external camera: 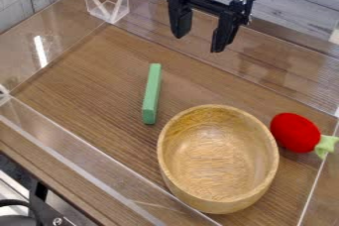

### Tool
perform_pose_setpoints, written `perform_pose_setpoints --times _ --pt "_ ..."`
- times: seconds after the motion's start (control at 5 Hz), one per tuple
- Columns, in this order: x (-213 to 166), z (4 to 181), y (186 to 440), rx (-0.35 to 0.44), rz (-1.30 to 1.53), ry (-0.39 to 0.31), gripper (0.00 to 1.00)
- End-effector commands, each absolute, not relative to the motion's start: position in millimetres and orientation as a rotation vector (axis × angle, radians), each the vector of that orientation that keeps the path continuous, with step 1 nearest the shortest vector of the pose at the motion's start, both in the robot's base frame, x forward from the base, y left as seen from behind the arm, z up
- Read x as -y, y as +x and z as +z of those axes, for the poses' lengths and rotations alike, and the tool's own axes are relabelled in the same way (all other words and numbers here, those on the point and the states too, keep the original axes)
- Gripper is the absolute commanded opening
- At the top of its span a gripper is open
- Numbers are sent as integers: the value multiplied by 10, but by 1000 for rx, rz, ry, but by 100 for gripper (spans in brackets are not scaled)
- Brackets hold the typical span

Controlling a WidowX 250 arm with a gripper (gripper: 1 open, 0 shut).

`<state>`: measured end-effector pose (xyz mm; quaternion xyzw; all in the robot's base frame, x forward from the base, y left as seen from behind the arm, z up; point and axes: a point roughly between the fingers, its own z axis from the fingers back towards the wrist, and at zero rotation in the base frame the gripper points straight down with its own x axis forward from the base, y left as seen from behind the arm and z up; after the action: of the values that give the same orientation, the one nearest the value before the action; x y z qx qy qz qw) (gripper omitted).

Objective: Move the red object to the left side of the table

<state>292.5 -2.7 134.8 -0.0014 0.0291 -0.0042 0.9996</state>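
Note:
The red object (296, 131) is a small rounded red toy fruit with a light-green stem, lying at the right edge of the table (93, 76), just right of the wooden bowl. My black gripper (201, 34) hangs above the far middle of the table, pointing down, with its two fingers spread apart and nothing between them. It is well up and to the left of the red object, not touching anything.
A wooden bowl (217, 156) sits front centre-right. A long green bar (153, 93) lies left of the bowl. Low clear acrylic walls (66, 151) edge the table, and a clear stand (106, 5) sits at the far left.

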Motion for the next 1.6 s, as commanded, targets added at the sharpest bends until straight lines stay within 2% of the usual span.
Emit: perform_pose_setpoints --times 0.0,0.4,0.6,0.8,1.4 --pt "102 1206 2941 -87 29 -12 100" --pt "842 892 3049 -76 -55 -16 100" --pt "1222 889 3032 -66 -121 -17 100" --pt "1407 832 3013 -69 -148 -13 100" --pt "1574 457 3047 -121 -150 4 100"
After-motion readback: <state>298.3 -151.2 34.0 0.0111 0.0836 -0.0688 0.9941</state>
